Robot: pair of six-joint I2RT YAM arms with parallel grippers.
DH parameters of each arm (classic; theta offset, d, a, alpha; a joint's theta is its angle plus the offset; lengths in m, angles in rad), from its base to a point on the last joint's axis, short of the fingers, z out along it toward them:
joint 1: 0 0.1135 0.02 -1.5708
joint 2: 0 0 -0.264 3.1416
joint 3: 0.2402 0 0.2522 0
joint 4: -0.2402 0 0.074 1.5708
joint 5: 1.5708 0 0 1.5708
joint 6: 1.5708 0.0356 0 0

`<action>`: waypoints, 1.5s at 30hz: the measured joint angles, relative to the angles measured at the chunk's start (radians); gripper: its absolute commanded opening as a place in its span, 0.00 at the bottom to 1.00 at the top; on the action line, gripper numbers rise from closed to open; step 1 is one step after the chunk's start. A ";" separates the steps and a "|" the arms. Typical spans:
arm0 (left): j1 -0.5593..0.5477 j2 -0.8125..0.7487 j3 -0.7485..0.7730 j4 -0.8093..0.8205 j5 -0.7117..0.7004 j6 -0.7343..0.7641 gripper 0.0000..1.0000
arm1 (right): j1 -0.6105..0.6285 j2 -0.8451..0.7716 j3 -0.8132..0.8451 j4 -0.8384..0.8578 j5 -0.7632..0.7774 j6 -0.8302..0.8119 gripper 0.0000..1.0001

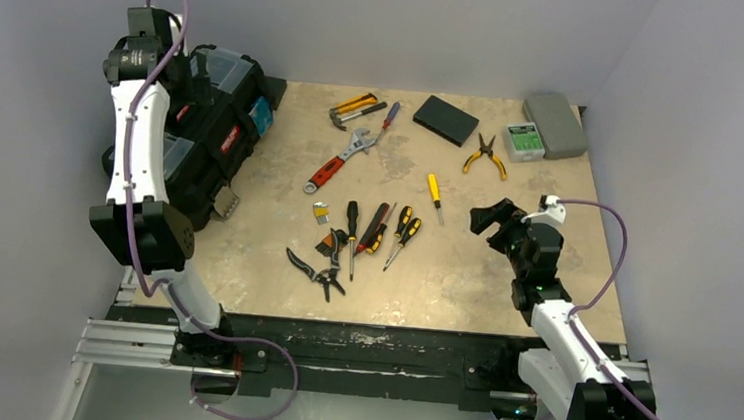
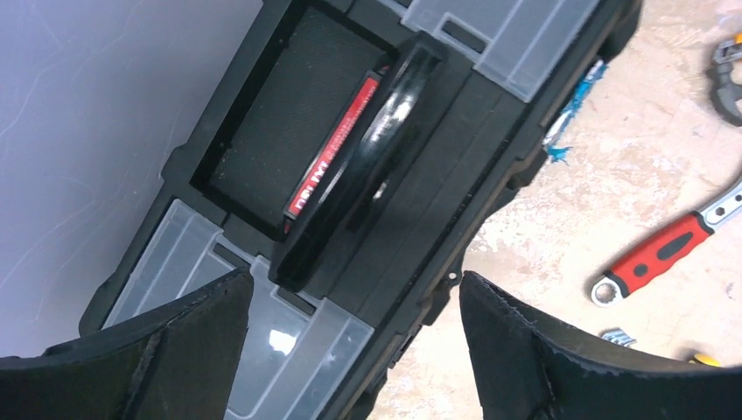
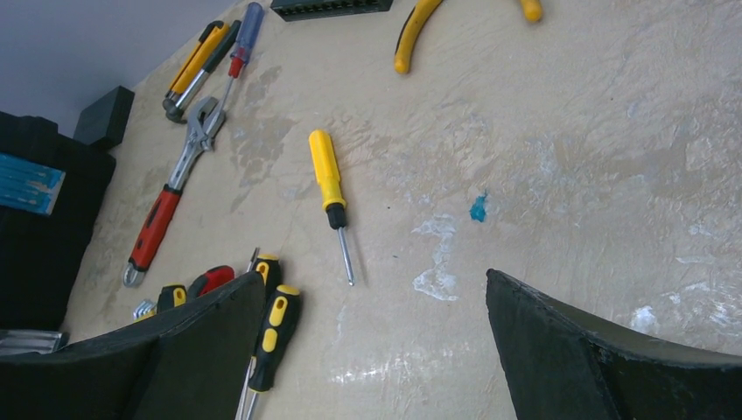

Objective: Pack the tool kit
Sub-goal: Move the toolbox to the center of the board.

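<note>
The black tool kit (image 1: 219, 128) stands closed at the table's left edge; its red-marked handle (image 2: 367, 157) lies between two clear lids (image 2: 289, 350). My left gripper (image 2: 354, 341) hangs open above the kit's middle, one finger over a clear lid, the other past the kit's edge, gripping nothing. Loose tools lie mid-table: a red-handled wrench (image 1: 337, 162), a yellow screwdriver (image 3: 330, 188), black-and-yellow screwdrivers (image 3: 271, 337), and dark pliers (image 1: 318, 271). My right gripper (image 3: 376, 350) is open over bare table just right of these screwdrivers.
A flat black box (image 1: 445, 119), yellow-handled pliers (image 1: 485, 157), a small green-labelled box (image 1: 524, 140) and a grey rounded case (image 1: 555, 124) sit at the back right. More tools (image 1: 358, 109) lie at the back centre. Grey walls enclose the table.
</note>
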 measured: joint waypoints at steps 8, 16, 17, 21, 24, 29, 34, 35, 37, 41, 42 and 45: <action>0.074 0.183 0.188 -0.064 0.048 -0.023 0.76 | 0.000 0.020 -0.015 0.021 -0.016 -0.004 0.95; 0.149 0.279 0.228 -0.101 0.177 -0.066 0.38 | 0.000 0.066 -0.015 0.050 -0.039 -0.004 0.93; 0.153 0.283 0.228 -0.103 0.193 -0.069 0.33 | 0.000 0.069 -0.015 0.051 -0.043 -0.004 0.93; 0.163 0.284 0.233 -0.126 0.314 0.017 0.04 | 0.000 0.075 -0.015 0.054 -0.050 -0.004 0.93; 0.146 0.286 0.233 -0.149 0.414 0.010 0.00 | 0.000 0.075 -0.015 0.058 -0.056 -0.004 0.93; 0.145 0.280 0.218 -0.176 0.458 -0.068 0.00 | 0.000 0.075 -0.015 0.058 -0.068 -0.004 0.92; 0.142 0.235 0.140 -0.115 0.454 -0.078 0.00 | 0.000 0.074 -0.015 0.058 -0.068 -0.004 0.92; 0.135 0.225 0.124 -0.105 0.440 -0.077 0.00 | 0.000 0.074 -0.015 0.058 -0.068 -0.004 0.92; 0.116 0.203 0.097 -0.086 0.400 -0.072 0.00 | 0.000 0.073 -0.015 0.058 -0.068 -0.004 0.92; 0.067 0.138 0.009 -0.034 0.296 -0.068 0.00 | 0.000 0.073 -0.015 0.058 -0.068 -0.004 0.92; 0.050 0.116 -0.023 -0.016 0.264 -0.068 0.00 | 0.000 0.073 -0.015 0.058 -0.069 -0.004 0.91; 0.006 0.048 -0.113 0.015 0.185 -0.068 0.00 | 0.000 0.080 -0.015 0.057 -0.072 -0.004 0.91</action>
